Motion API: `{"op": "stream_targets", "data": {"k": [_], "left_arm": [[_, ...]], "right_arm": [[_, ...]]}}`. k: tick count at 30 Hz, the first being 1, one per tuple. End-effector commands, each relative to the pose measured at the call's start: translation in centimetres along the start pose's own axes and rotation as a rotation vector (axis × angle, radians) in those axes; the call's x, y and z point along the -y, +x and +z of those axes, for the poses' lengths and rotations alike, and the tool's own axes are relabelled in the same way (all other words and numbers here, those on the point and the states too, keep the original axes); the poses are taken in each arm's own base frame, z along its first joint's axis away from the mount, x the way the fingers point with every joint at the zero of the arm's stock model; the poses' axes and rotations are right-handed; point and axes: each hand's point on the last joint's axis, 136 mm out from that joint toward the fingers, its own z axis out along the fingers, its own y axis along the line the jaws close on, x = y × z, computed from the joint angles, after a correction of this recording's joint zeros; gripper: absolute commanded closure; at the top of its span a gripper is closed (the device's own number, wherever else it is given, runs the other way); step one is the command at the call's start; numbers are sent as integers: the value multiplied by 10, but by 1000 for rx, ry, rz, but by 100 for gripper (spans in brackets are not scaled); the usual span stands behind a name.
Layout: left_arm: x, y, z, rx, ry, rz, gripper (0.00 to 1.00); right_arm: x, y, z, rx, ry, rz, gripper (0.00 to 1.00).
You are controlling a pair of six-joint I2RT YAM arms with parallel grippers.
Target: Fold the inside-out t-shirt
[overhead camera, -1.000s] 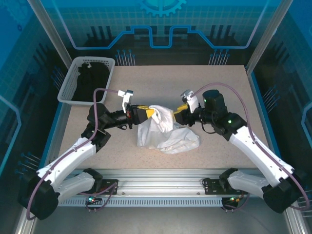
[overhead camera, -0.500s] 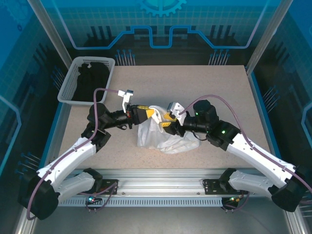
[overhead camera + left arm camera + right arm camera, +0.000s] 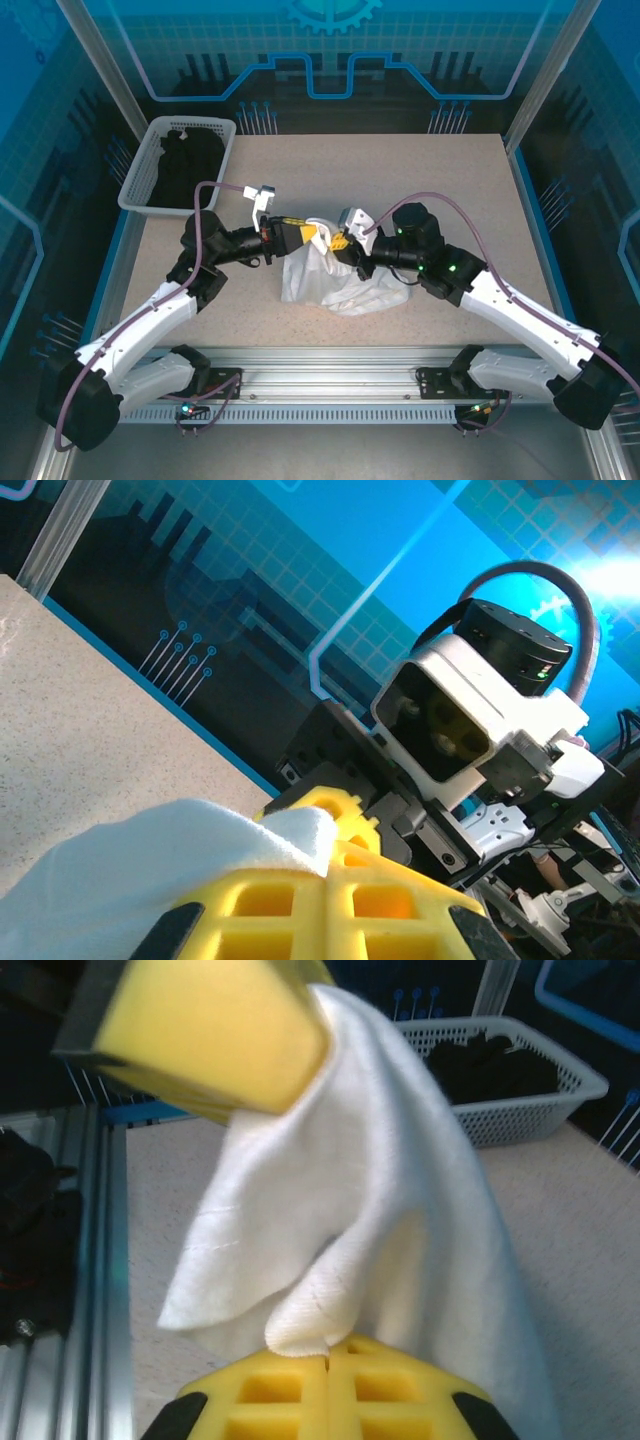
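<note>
1. Grip status: the left tool (image 3: 316,236) is clamped shut on a raised bunch of the inside-out t-shirt (image 3: 345,285). The right tool (image 3: 330,1358) is closed on a stitched edge fold of the same cloth, just beside the left one.
2. Location: the upper part of the t-shirt hangs lifted between the 2 tools. The remainder lies crumpled near the middle of the tabletop (image 3: 450,180), well apart from the basket (image 3: 150,190) that holds the black garment (image 3: 185,160).
3. Step in hand, as judged: opening out the bunched cloth before any fold is made.
4. Procedure:
   - Draw the 2 tools apart evenly along the stitched edge.
   - Stop when the span between them is taut, not strained.
   - Raise both together so that the crumpled part unrolls.
   - Lower the cloth flat.
5. Caution: the right tool's pinch looks shallow, at the very edge. A fast or uneven pull is likely to slip it free.
</note>
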Motion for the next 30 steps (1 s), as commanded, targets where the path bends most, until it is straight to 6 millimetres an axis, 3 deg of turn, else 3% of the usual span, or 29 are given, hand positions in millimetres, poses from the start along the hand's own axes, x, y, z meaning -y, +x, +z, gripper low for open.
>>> {"op": "stream_targets", "data": {"k": [1,4,8,12,19,24,30], "left_arm": [[-12,-10,-9,54,-74,12,100],[-46,-16,-21,98,-254,-45,100],[-73,-5,-27,30,-407,-49,99],[-74,1,-36,10,-456,-28,87],[-72,25,-60,-31,-584,43,57],[-59,54,-47,-160,-597,183,40],[-64,59,-28,-199,-589,213,39]], "right_arm": [[-13,-31,-20,57,-41,-33,100],[-32,-45,-39,63,-184,20,100],[-43,-54,-33,66,-324,146,100],[-29,-54,-20,68,-321,251,100],[-8,-49,-16,59,-291,327,100],[-2,-46,-14,50,-277,352,100],[-3,-41,-14,34,-289,342,100]]}}
